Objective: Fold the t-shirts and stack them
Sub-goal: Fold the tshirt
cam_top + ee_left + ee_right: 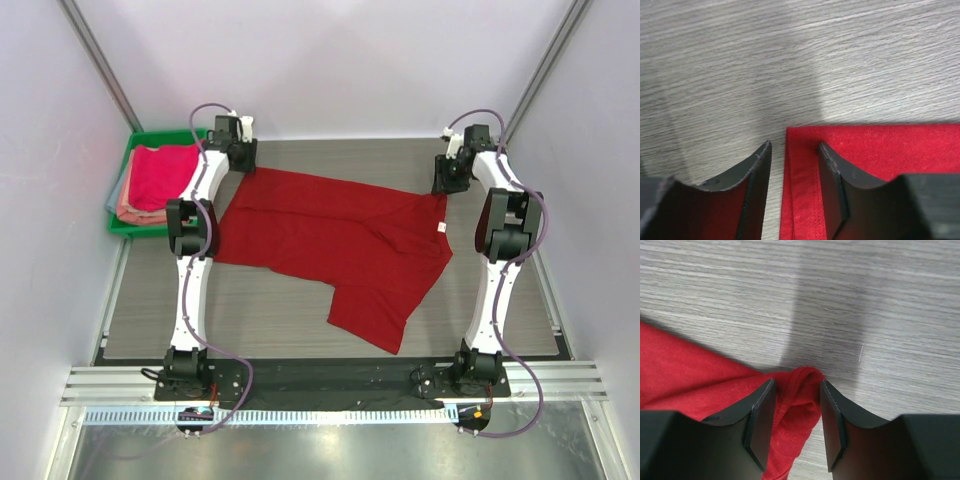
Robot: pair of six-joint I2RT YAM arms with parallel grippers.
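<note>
A grey wood-grain desk [280,320] lies between pale lilac walls. At upper left, a green plastic tray [118,228] holds a folded bright pink t-shirt [160,175]. The left tool [792,150] is released, its jaws straddling the hemmed corner of the deep red cloth t-shirt [340,235] spread mid-frame. At upper right, the right tool [796,385] likewise gapes around a bunched corner. This cloth looks light and limp and will probably sag, so the corners look like the best place to pinch.

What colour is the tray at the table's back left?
The plastic tray is green, clearest in the top external view.
</note>
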